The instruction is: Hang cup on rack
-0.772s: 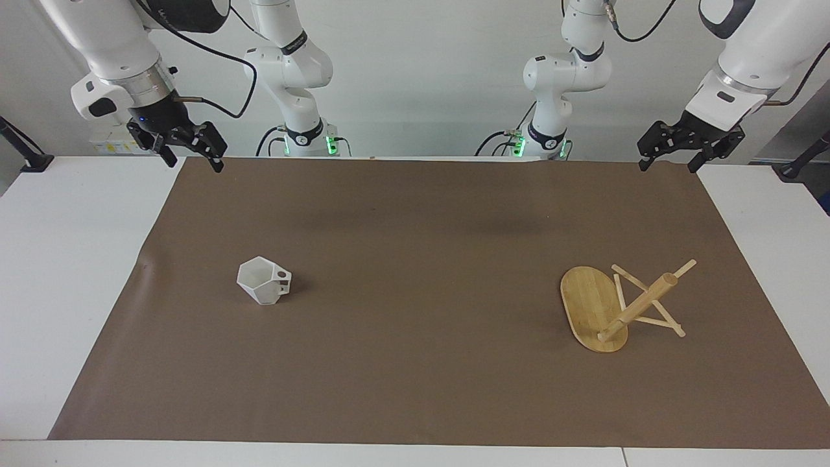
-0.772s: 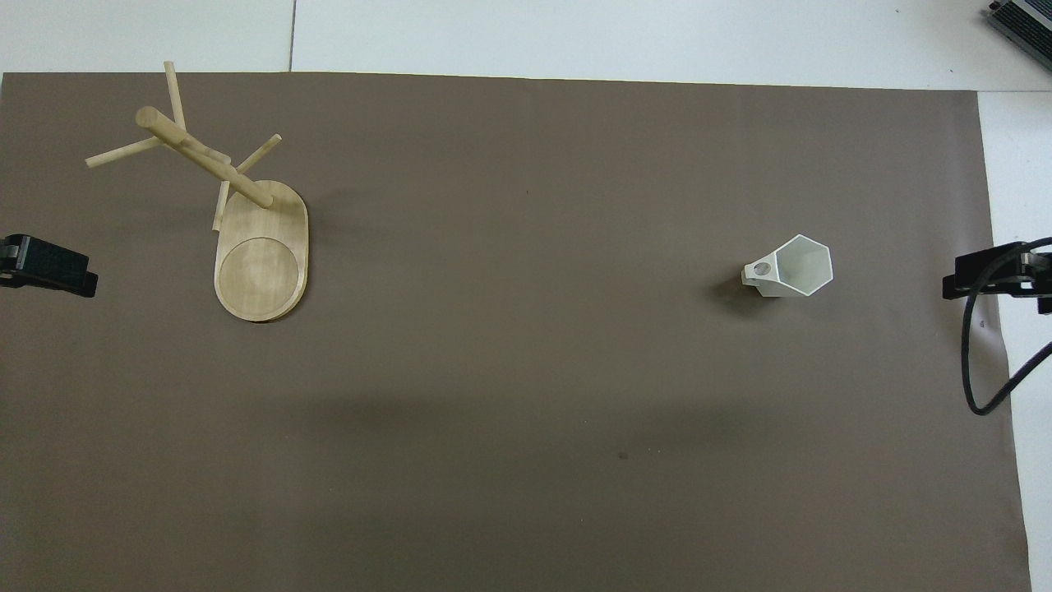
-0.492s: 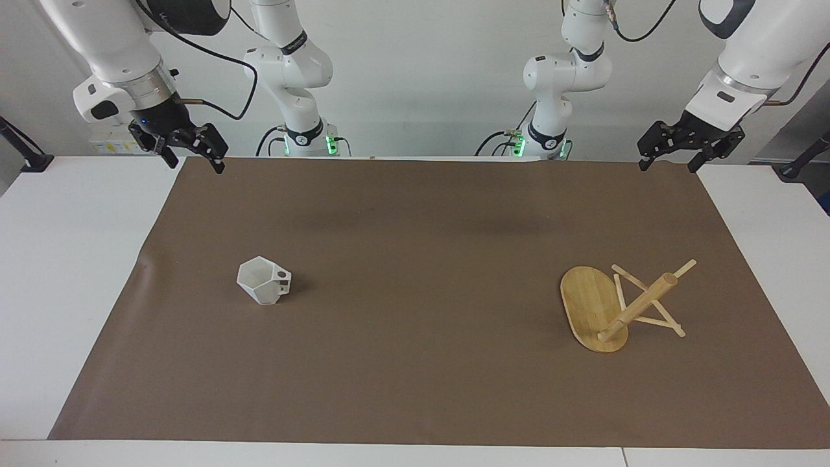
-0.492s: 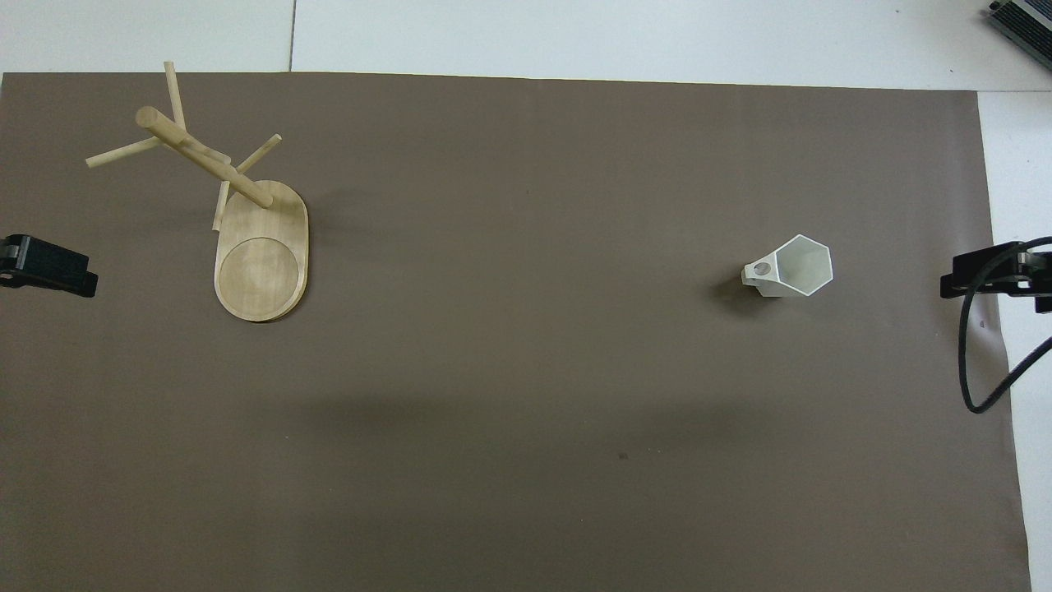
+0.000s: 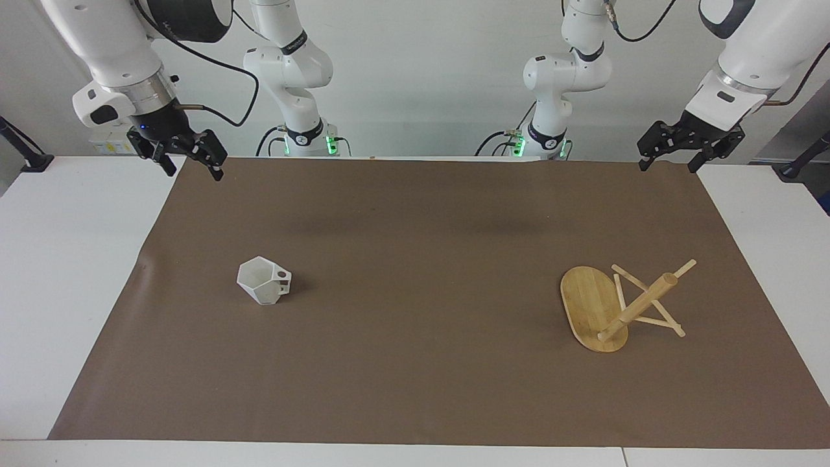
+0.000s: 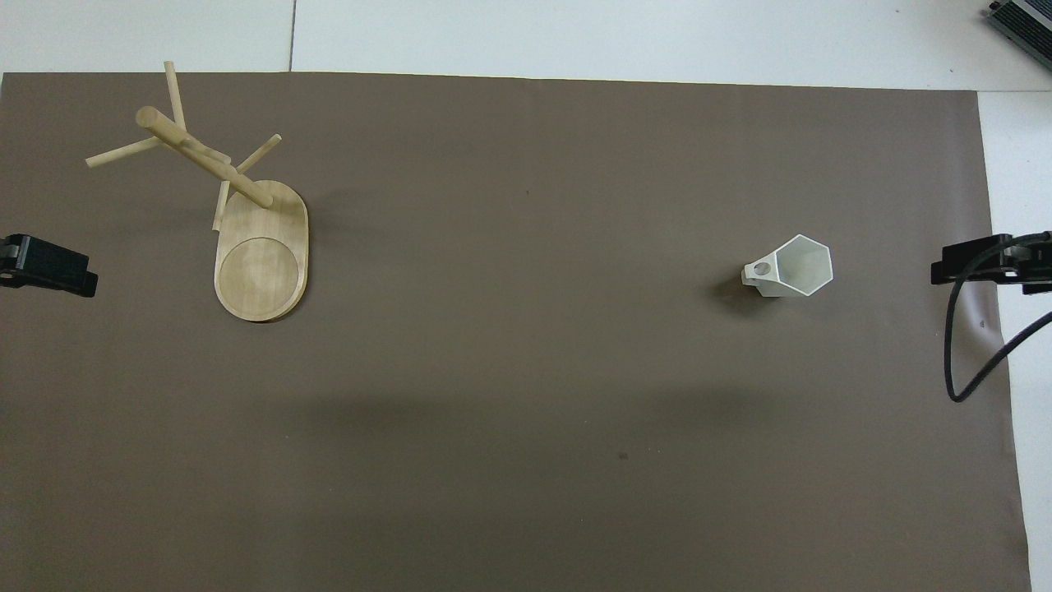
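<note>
- cup (image 5: 263, 288) stands upright on the brown mat (image 5: 415, 389), mouth up, toward the right arm's end of the table; its handle with the round hole points toward the table's middle. Nothing touches it.
- rack (image 5: 616, 310) stands at the left arm's end of the mat, well apart from the cup; oval base flat, post and pegs free, nothing hung.
- right gripper (image 5: 187, 153): fingers spread apart, empty, up over the mat's end edge, about level with the cup; the cup sits well away from the fingertips, out toward the mat's middle.
- left gripper (image 5: 668, 155): fingers parted, empty, over the mat's other end, about level with the rack's base; this arm waits, rack well off from its fingertips.
- Step in hand, my read: right arm goes for the cup. Best come down with the fingers straddling one wall at the rim, away from the handle, so the hole is left free for a peg.
- Faceted walls could twist in the pinch; close on two flat faces.
</note>
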You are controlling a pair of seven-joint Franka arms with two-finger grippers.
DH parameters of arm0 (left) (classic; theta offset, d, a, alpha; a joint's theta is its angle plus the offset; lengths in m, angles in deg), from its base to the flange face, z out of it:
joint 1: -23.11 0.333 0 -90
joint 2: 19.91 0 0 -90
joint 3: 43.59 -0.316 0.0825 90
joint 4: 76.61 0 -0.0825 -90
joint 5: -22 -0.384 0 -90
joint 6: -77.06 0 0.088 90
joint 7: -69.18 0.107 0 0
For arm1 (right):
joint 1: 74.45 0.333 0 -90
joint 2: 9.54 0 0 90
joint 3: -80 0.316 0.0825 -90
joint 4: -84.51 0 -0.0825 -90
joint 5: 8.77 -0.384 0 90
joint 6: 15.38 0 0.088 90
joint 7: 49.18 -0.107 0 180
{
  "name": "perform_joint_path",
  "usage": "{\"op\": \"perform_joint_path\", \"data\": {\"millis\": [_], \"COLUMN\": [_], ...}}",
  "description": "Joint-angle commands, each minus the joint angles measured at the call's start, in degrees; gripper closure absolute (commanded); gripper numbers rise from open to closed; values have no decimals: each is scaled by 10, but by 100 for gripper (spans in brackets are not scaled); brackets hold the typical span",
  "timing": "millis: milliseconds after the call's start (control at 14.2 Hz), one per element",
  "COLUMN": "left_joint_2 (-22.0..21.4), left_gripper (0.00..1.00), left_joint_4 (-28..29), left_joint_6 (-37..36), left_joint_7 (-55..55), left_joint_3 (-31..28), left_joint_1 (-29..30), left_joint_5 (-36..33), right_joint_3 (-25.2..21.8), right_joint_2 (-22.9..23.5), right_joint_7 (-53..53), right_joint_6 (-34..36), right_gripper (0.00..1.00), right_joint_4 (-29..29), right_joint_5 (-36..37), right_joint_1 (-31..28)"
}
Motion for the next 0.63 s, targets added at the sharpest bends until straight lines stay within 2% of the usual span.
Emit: {"op": "perform_joint_path", "data": {"millis": [0, 421, 562], "left_joint_2": [-11, -11, -11], "left_gripper": [0, 0, 0], "left_joint_4": [12, 12, 12], "left_joint_6": [-5, -5, -5], "left_joint_7": [5, 5, 5], "left_joint_3": [4, 4, 4], "left_joint_1": [4, 4, 4], "left_joint_5": [-9, -9, -9], "right_joint_3": [-4, -4, -3], "right_joint_2": [0, 106, 124], "right_joint_7": [43, 40, 39], "right_joint_6": [-82, -222, -264], "right_gripper": [0, 0, 0], "right_joint_4": [60, 73, 88], "right_joint_5": [-9, -9, -9], "right_joint_1": [-5, -5, -3]}}
